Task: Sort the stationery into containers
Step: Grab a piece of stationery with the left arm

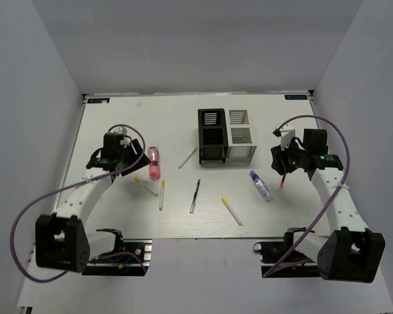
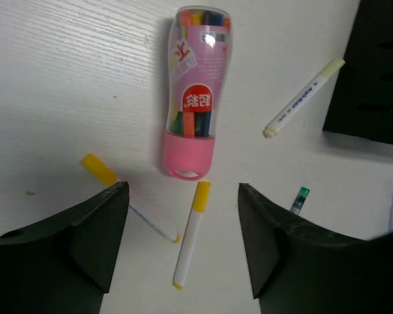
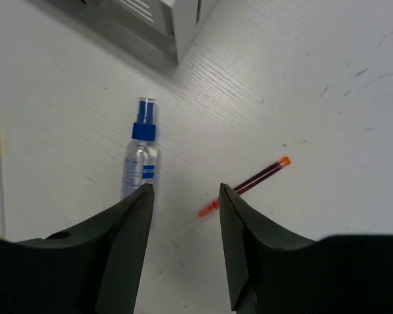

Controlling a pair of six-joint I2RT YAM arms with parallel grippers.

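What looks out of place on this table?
Nothing looks broken or spilled. The white pens, dark pen, pink tube and spray bottle just lie scattered at odd angles on the table, outside the black holder and white holder. The red pen lies apart, right of the bottle.

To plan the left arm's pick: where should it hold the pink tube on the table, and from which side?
Probably across the labelled middle of the pink tube, coming straight down from above and closing across its width. It lies flat and both long sides are bare there, while a yellow-ended pen lies close to its cap end.
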